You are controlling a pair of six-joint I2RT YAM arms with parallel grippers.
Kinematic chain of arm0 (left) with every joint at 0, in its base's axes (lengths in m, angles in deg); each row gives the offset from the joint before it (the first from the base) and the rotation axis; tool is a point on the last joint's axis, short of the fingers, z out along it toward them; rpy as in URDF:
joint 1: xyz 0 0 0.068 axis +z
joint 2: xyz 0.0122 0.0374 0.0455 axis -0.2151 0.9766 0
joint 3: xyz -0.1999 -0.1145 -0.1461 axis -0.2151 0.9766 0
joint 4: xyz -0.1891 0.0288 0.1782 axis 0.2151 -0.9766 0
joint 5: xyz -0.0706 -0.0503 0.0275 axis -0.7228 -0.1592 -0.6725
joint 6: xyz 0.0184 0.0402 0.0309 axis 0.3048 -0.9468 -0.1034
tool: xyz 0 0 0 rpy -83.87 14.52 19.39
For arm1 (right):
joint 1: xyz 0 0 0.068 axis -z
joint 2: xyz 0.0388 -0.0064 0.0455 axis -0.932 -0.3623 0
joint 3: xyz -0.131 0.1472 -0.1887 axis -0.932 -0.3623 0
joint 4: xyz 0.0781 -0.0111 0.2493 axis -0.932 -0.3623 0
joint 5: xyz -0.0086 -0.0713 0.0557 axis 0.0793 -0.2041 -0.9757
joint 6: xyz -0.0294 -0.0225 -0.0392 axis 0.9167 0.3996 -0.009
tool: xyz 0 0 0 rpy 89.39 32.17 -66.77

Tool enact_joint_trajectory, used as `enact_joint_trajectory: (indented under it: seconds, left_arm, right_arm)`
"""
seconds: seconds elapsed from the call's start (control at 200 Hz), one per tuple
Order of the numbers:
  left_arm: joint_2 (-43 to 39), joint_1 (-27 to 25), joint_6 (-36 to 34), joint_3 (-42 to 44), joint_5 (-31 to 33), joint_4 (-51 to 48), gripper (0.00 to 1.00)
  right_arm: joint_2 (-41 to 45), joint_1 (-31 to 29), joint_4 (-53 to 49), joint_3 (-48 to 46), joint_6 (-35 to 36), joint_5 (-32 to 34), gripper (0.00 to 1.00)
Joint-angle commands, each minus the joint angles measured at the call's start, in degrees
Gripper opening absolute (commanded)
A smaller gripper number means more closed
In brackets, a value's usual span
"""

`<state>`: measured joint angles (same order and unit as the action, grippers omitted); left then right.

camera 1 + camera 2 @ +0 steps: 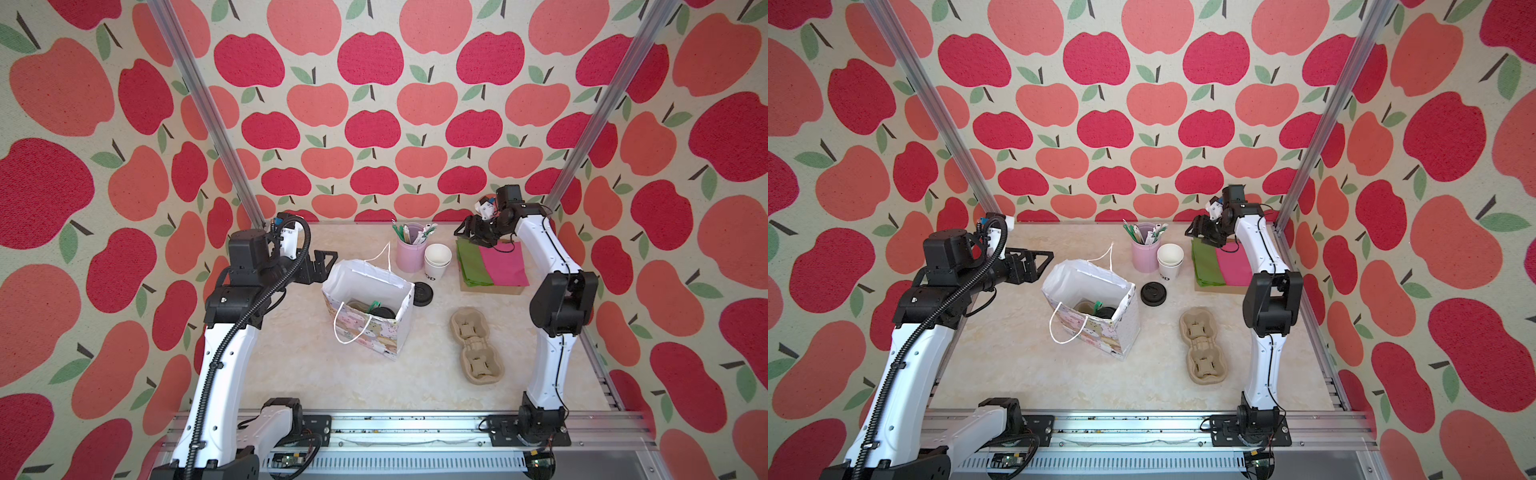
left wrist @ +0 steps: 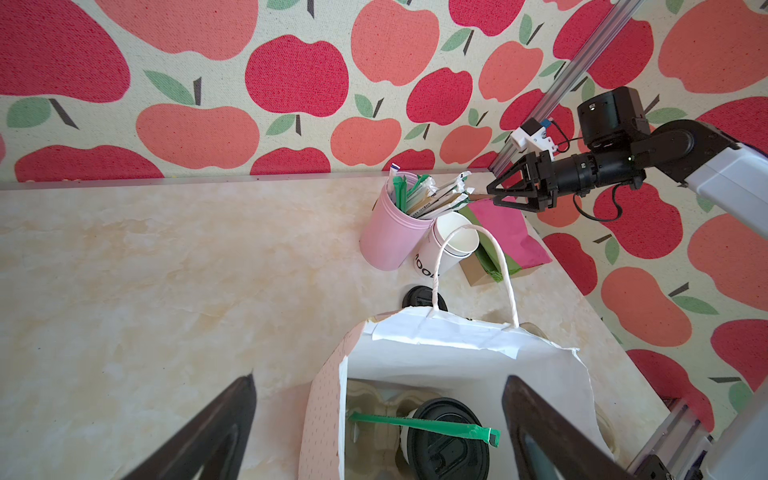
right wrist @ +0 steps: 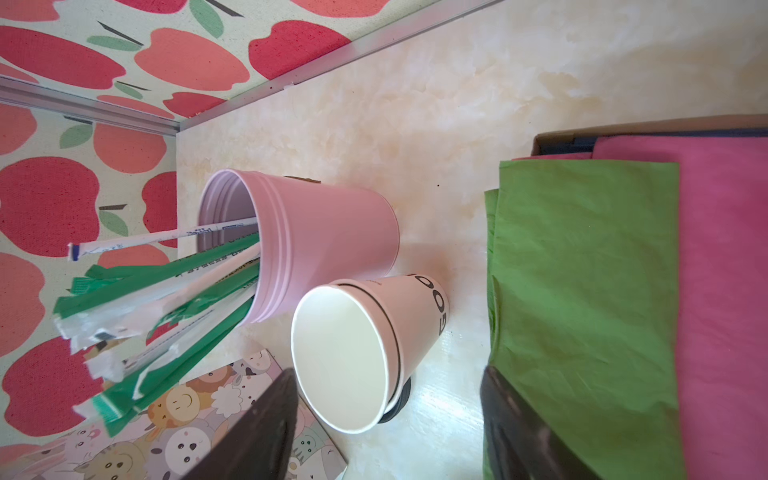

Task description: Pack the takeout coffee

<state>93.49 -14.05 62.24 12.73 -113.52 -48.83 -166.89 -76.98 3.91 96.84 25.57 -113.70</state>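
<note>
Our right gripper hangs over the far corner of the green napkins, jaws spread, nothing between them; our left gripper is spread wide too and empty, parked just beside the paper bag on its left.

The coffee is already down in the bag, upright in a pulp carrier, with a green stirrer packet lying across its black lid; so we reckon the cup part is done and a napkin is the next grab.

To do it well we'd come straight down, pinch only the top sheet near an edge, and lift slowly so the pile doesn't drag along; the pink napkins lie right against the green ones, so we'd stay off that seam.

Just left of there are the stack of empty cups and the pink holder of stirrers, both easy to clip on the way over; a loose black lid lies by the bag; a spare carrier sits out front; the bag's handle stands up over the opening and could snag the drop.
</note>
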Motion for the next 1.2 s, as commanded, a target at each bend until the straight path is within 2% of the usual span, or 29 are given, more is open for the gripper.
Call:
enact_joint_trajectory:
  seconds: [0.0, 0.15, 0.25, 0.49, 0.755, 1.005, 1.191]
  left_arm:
    - [-0.64, 0.22, 0.26, 0.58, -0.72, 0.84, 0.95]
    - [-0.95, 0.22, 0.08, 0.84, -0.55, 0.50, 0.95]
    - [-1.03, 0.29, -0.14, 0.84, -0.38, 0.27, 0.95]
    - [-0.66, 0.25, -0.08, 0.49, -0.31, 0.14, 0.95]
    - [-0.83, 0.23, -0.09, 0.49, -0.01, -0.17, 0.95]
    - [-0.82, 0.26, -0.36, 0.31, 0.30, -0.48, 0.95]
    - [-0.69, 0.23, -0.36, 0.49, 0.33, -0.32, 0.95]
  right_arm:
    - [2.79, 1.43, -0.25, -1.15, 1.55, 4.75, 0.73]
    - [1.56, 3.04, -4.95, -0.47, 8.13, 11.23, 0.77]
    - [-0.66, 4.41, -8.63, 0.48, 12.06, 12.26, 0.77]
    - [-5.43, 7.64, -11.56, 1.47, 17.34, 7.61, 0.74]
    - [-11.20, 9.28, -11.10, 3.83, 18.15, 2.14, 0.68]
    - [-15.16, 9.46, -9.32, 4.36, 16.92, -1.60, 0.54]
    - [-15.66, 9.50, -6.07, 2.25, 14.75, -5.11, 0.35]
